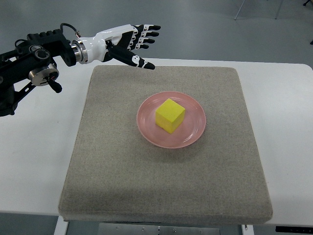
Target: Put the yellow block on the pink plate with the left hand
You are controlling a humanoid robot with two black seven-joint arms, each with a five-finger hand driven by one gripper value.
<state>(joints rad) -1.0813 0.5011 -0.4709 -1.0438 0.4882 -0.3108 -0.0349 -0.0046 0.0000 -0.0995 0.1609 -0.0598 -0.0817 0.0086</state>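
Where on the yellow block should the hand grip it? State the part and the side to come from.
Grip the yellow block across two opposite upright faces, coming down from above. It sits flat near the middle of the pink plate, turned so a corner faces the camera, and the raised rim probably hinders a low sideways approach. The left hand is open, off to the upper left.

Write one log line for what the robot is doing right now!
left hand: open, empty, raised at mat's far edge | yellow block: on pink plate | right hand: unseen

A grey felt mat point(146, 196) lies flat on a white table point(39, 161).
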